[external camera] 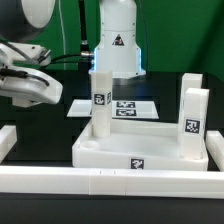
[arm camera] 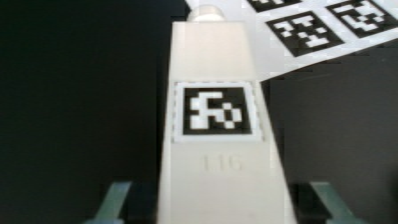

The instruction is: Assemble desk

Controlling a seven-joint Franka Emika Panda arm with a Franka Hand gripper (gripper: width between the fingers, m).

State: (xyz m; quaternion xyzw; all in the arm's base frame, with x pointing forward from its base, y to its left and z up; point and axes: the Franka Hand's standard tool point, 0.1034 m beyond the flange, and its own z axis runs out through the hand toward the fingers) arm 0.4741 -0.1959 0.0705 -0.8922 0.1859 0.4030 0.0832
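Tabletop: 1 large white plastic rimmed tray-like tabletop on black surface | Legs: 3 white tagged block legs upright on tabletop, one rear, two at the exterior view's right | Gripper: fingers grip a leg | Marker board: 1, behind tabletop

Exterior view frontal, wrist view close — both show leg

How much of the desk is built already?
Looks done: one white tagged block leg stands upright at a corner of the white rimmed plastic tabletop. Two more legs stand at the exterior view's right. In hand: the gripper has closed on a leg and grips it. Left: only three legs stand, so the gripped one probably remains.
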